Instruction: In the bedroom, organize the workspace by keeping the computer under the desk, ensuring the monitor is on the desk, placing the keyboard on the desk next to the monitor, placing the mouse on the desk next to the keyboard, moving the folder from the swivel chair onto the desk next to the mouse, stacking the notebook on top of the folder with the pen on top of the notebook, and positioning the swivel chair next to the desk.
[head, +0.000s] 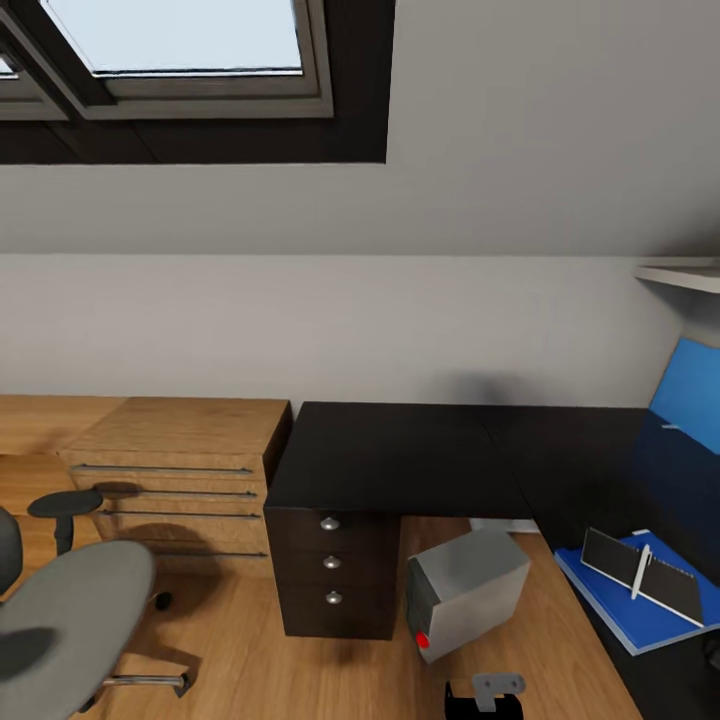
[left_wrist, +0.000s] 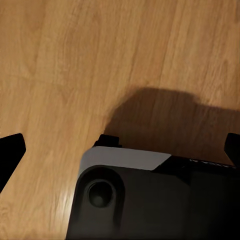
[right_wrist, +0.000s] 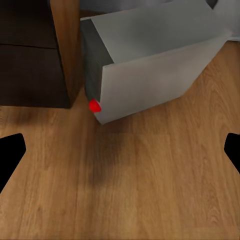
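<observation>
The black desk runs along the wall and turns toward me at the right. On that right wing lies the blue folder, with the grey notebook on it and the white pen across the notebook. The grey computer stands tilted on the floor beside the desk drawers, and it is also close ahead of my open right gripper as a grey box. The swivel chair is at the lower left. My left gripper is open over bare floor. Monitor, keyboard and mouse are out of view.
A wooden cabinet with bar handles stands left of the desk. A blue panel leans at the far right under a white shelf. My own black base is below the left gripper. Wooden floor lies between chair and drawers.
</observation>
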